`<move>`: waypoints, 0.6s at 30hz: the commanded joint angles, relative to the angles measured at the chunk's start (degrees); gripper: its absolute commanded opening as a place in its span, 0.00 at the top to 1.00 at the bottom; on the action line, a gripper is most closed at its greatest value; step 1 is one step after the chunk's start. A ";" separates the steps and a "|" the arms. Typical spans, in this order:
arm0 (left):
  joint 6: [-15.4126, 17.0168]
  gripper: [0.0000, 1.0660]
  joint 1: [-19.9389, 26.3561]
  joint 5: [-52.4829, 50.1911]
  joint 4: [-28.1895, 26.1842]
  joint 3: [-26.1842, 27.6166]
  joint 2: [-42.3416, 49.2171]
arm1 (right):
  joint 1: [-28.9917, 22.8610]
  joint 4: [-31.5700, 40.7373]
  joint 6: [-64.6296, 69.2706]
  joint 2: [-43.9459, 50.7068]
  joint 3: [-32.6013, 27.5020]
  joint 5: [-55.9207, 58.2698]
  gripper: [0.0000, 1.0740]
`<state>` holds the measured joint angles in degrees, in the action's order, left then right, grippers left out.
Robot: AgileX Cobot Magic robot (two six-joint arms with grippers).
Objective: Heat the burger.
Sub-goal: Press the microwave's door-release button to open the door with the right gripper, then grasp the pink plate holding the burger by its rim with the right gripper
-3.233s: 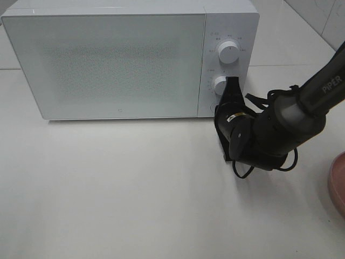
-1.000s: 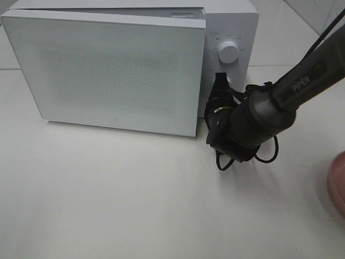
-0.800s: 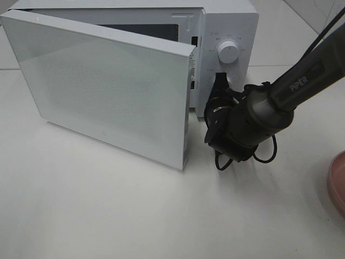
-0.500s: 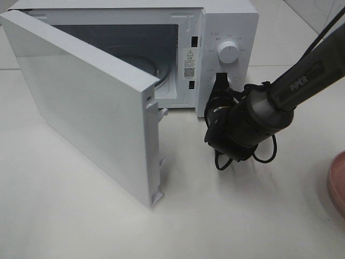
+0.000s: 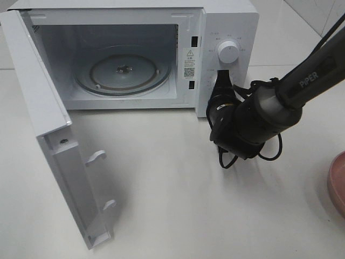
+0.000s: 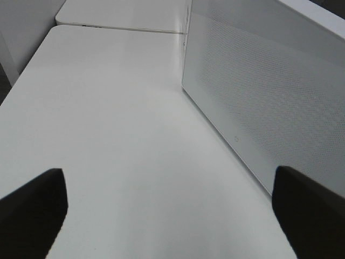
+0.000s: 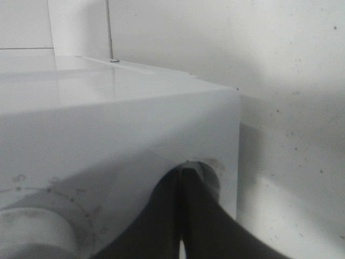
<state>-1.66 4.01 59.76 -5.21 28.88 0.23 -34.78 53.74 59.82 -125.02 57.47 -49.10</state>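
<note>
The burger is out of view in every frame. The white microwave (image 5: 226,21) stands at the back with its door (image 5: 38,108) swung wide open to the left, showing the empty glass turntable (image 5: 123,70). My right gripper (image 5: 221,81) is shut and empty, with its tips against the control panel below the upper knob (image 5: 228,52). In the right wrist view the closed tips (image 7: 182,183) touch a round button (image 7: 207,172). My left gripper (image 6: 172,216) is open and empty, low over the table beside the door's outer face (image 6: 269,108).
The rim of a pink plate (image 5: 337,183) shows at the right edge of the table. The open door juts out over the table's front left. White table (image 5: 188,205) lies in front of the microwave.
The microwave door has swung from closed to wide open on the left, exposing the turntable. My right gripper has stayed at the control panel.
</note>
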 commanded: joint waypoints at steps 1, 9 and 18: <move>0.06 0.08 0.11 -0.40 -0.52 -0.11 0.00 | 1.38 -6.99 1.20 2.98 1.78 -9.22 1.00; 0.06 0.08 0.11 -0.40 -0.52 -0.11 0.00 | 0.00 -6.99 1.83 4.87 -1.20 0.11 1.00; 0.06 0.08 0.11 -0.40 -0.52 -0.11 0.00 | -0.63 -8.48 -3.50 10.60 -6.42 10.94 1.00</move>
<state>-1.66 4.01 59.76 -5.21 28.88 0.23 -35.24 46.64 59.36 -116.77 52.43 -41.48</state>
